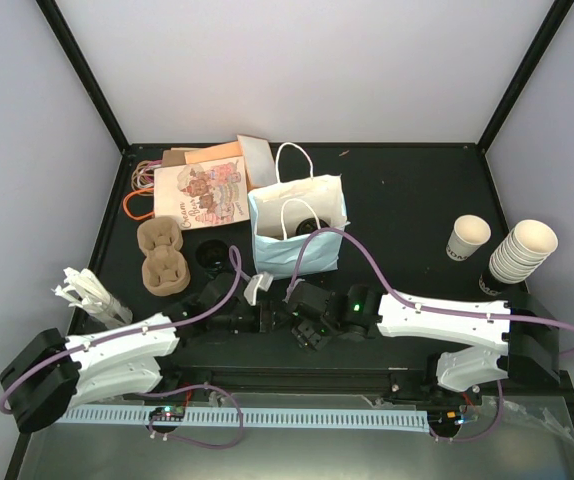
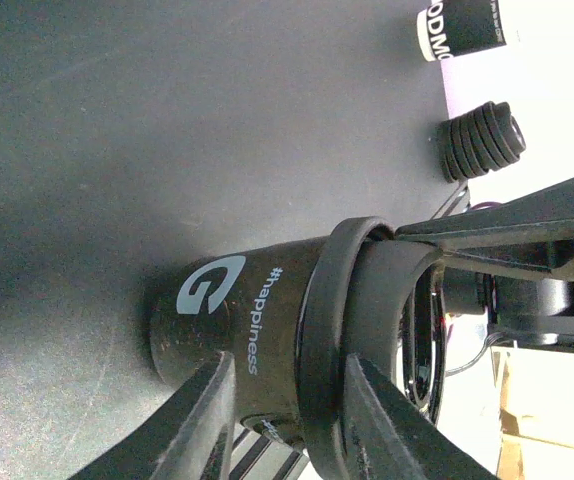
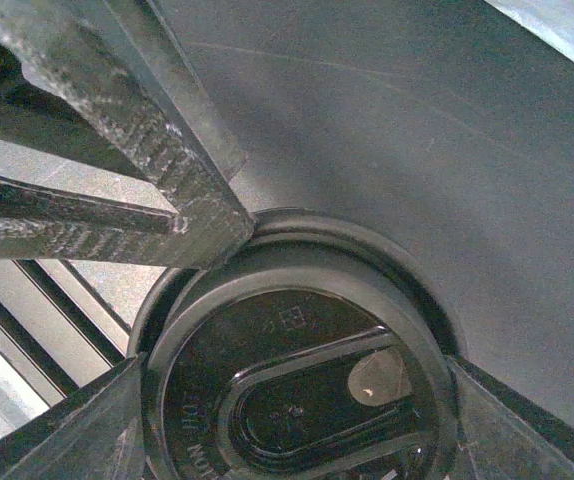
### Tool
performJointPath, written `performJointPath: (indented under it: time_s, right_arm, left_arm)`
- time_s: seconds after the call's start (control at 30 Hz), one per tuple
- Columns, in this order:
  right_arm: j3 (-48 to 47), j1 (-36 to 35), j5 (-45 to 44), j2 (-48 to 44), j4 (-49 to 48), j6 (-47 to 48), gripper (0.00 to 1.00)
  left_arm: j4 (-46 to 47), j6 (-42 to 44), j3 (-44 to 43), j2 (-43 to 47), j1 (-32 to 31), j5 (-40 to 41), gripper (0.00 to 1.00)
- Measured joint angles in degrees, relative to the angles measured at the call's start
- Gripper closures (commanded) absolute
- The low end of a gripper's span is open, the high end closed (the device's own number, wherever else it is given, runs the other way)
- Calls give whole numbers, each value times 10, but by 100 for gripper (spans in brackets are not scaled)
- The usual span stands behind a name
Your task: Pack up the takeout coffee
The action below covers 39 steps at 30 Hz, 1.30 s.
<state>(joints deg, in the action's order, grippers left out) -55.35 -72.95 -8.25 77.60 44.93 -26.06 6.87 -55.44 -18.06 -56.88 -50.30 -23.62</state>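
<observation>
Packing isn't done: your coffee cup (image 2: 257,340) is outside the bag (image 1: 277,255). It looks upright on the counter (image 1: 397,200) at lower centre of the top view, buried between both arms. Right fingers (image 3: 67,430) sit wide on either side of the black lid (image 3: 297,400), touching its rim, so I read that as a hold. Left fingers (image 2: 202,430) stand fairly narrow against the cup's side near the lid rim; can't tell if they grip. Left to do, I'd judge: lift, carry up-frame, lower into the open bag. Watch room: the bag handles and the purple cable (image 1: 370,265) lie across the bag's front. The left arm crowds the cup, and the counter's near edge is just below. Open counter lies right of the bag, before the spare cups (image 1: 520,252).
</observation>
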Motion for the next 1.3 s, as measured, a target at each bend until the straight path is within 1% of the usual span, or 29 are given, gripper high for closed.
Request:
performJointPath:
  time_s: [0.53,0.8,1.3]
  right_arm:
    - [2,1,-2,0,1,-1,24]
    - [2,1,-3,3,1,-4,24]
    - [6,4,-21,5,7,-13,24]
  left_arm:
    - [38,-9,3,-33,-5,-13,77]
    - [44,-10,3,-41,-5,-13,78]
    - [162,-32,26,-106,-8,-15,81]
